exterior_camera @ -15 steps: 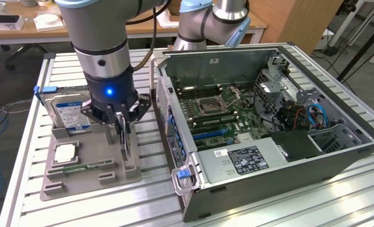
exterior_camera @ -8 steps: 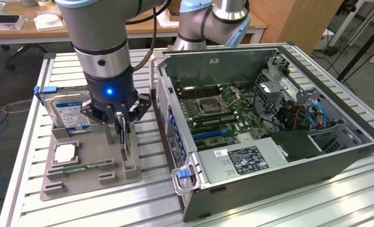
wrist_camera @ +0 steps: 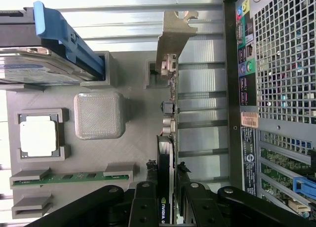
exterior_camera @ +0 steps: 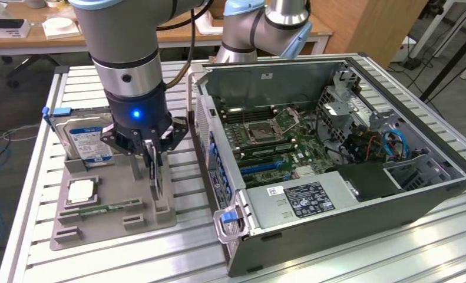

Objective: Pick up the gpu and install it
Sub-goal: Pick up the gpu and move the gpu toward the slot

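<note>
Gripper [exterior_camera: 154, 154] [wrist_camera: 167, 168] is pinching the gpu [exterior_camera: 159, 177] [wrist_camera: 167, 150], jaws partly closed on both faces. Card is hanging on edge clear of the holder [exterior_camera: 107, 223], just beside the case [exterior_camera: 374, 206]. Lift looks already made; installing is all left.

Exterior view: high, oblique, mid-range. Wrist view: close, looking straight down. Shared: tray [exterior_camera: 91, 233] [wrist_camera: 133, 138], gpu [exterior_camera: 158, 177] [wrist_camera: 165, 155], case rear panel [exterior_camera: 207, 138] [wrist_camera: 286, 54] at tray's 3 o'clock (exterior view).
</note>
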{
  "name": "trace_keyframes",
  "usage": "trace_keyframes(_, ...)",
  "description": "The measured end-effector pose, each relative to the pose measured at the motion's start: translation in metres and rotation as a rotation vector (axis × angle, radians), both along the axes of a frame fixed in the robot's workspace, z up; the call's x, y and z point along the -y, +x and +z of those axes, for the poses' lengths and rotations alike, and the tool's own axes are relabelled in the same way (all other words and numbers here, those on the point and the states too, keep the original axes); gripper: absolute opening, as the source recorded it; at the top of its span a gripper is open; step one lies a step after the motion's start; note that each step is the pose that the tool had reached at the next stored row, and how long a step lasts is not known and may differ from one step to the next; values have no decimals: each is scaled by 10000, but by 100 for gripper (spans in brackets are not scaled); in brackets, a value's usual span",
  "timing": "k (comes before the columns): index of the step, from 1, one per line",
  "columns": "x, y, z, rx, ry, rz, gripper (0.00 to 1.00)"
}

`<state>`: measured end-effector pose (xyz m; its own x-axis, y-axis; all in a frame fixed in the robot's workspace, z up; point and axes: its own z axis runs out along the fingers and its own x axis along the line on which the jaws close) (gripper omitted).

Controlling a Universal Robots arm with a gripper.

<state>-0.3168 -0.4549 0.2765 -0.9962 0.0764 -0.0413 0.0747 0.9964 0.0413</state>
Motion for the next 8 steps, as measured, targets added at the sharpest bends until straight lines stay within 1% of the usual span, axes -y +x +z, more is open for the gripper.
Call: trace_keyframes(8, 0, 0, 21, -1, -3, 0, 26)
